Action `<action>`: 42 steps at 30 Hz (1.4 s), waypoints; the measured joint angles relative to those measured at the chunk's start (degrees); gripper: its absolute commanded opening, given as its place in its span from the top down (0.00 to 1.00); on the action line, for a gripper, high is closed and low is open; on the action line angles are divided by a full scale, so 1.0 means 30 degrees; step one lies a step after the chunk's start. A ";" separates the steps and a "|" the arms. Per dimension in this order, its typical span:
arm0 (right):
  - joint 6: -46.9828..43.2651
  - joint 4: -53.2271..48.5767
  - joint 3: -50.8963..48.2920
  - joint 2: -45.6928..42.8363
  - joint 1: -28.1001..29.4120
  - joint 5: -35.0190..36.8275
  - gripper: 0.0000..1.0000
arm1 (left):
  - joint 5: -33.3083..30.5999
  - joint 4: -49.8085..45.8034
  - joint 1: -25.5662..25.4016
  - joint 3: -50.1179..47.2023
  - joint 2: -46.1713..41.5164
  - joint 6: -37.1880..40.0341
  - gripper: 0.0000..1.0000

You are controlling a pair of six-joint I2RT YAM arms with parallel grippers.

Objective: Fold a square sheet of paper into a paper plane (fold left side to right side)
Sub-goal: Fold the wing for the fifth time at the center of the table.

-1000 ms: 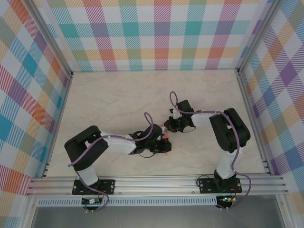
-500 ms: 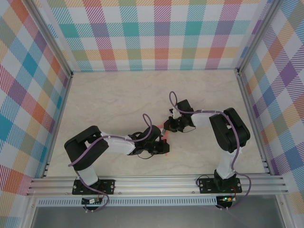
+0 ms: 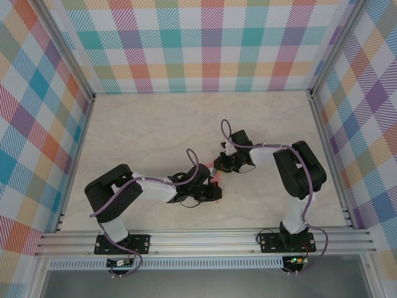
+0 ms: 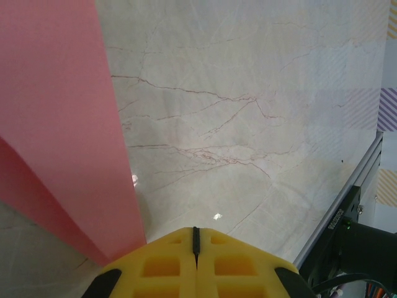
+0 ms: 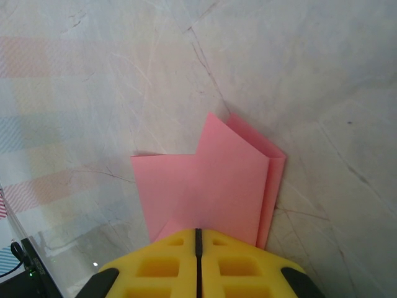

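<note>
At right hand point(image 5: 197, 241): pink paper point(image 5: 214, 186), peak pointing away.

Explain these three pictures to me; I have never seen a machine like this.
These are two robot arms bolted to the near edge of a marble-look table, inside checked walls. The wide picture looks down from above: the left gripper and right gripper meet mid-table. The other two come from cameras on the wrists; the yellow blocks at the bottom are each gripper's fingers, closed together. On the table is the pink paper, already partly folded, layers overlapping. Both grippers are at it; whether either pinches it or only presses it I cannot tell.
</note>
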 measured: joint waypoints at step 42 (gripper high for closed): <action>0.0007 -0.0466 0.0466 0.0335 0.0015 -0.0153 0.93 | -0.0291 0.0219 -0.0372 -0.0095 0.0590 0.0000 1.00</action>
